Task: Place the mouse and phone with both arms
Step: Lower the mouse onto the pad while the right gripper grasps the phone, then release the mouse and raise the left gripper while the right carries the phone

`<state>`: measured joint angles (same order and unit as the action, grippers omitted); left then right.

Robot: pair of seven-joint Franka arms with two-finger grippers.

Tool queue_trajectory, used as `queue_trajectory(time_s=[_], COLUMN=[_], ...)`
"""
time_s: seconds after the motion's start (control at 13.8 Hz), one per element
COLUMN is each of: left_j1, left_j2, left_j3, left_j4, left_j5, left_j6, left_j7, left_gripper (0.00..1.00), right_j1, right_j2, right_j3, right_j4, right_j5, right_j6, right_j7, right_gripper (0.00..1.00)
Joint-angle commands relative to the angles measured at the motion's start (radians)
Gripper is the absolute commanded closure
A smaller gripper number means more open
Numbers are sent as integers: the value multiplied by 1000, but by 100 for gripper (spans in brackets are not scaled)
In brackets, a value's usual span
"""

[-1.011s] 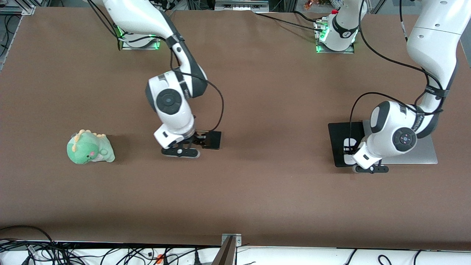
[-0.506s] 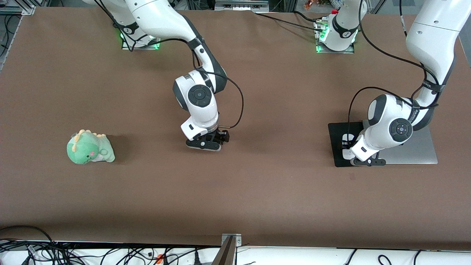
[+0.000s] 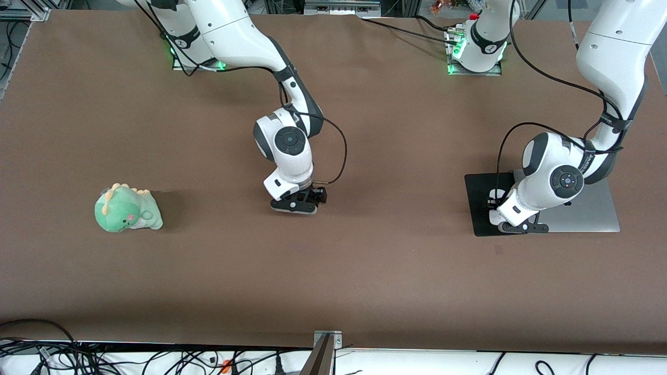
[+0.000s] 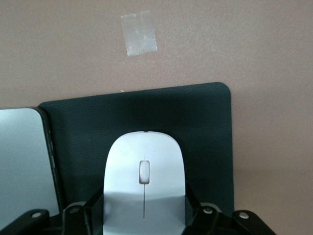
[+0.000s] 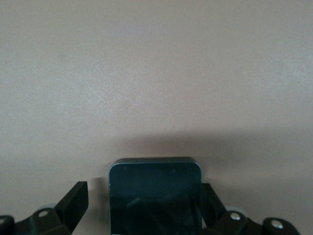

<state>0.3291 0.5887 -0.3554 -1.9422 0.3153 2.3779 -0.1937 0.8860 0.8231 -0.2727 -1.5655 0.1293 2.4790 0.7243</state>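
Underneath me a brown table [image 3: 396, 271] fills the scene, with tangled cables along its nearer edge and metal framing past my bases. I count one white mouse [image 4: 145, 176], one black phone [image 5: 155, 196], one black mouse pad [image 3: 478, 208], one silver laptop [image 3: 594, 211], one green dinosaur plush [image 3: 126, 209] and one square of clear tape [image 4: 139, 33] stuck to the tabletop. My left gripper [image 4: 145, 223] has its jaws clamped on the mouse, low over the mouse pad, which lies edge to edge with the laptop. My right gripper [image 5: 155, 210] sits near the table's middle with the phone between its fingers, jaws at their widest and not yet gripping it.
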Motion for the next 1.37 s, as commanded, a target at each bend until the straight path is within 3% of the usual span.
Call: queue_trajectory(time_s=[0.0, 0.22, 0.58, 0.65, 0.72, 0.79, 0.87, 1.16, 1.3], left_j1=[8, 8, -4, -10, -9, -10, -19, -56, -47], left_j2=[-12, -16, -62, -72, -72, -72, -72, -73, -78], left_j3=[-4, -4, -19, -26, -55, -69, -83, -102, -146], left_j4=[-27, -27, 29, 70, 124, 188, 260, 504, 596], left_j5=[31, 31, 30, 28, 27, 28, 27, 11, -19], left_j6=[24, 20, -73, -135, -198, -276, -369, -713, -836], left_j7=[-26, -24, -29, -29, -29, -27, -24, -10, 3], left_gripper=[35, 0, 0, 0, 0, 0, 0, 0, 0], right_j1=[24, 22, 25, 27, 27, 27, 25, -5, -45], right_j2=[2, 1, -1, -1, -1, -2, -4, -12, -13], right_j3=[-13, -13, -13, -13, -13, -13, -13, -16, -16], right_j4=[-28, -67, -67, -64, -62, -61, -58, 33, 96], right_j5=[1, 3, 6, 6, 7, 10, 13, 16, 18], right_j6=[32, 61, 58, 58, 57, 54, 48, -111, -222], right_j7=[0, -60, -49, -49, -55, -62, -66, -75, -152], right_gripper=[0, 0, 0, 6, 41, 57, 59, 91, 99])
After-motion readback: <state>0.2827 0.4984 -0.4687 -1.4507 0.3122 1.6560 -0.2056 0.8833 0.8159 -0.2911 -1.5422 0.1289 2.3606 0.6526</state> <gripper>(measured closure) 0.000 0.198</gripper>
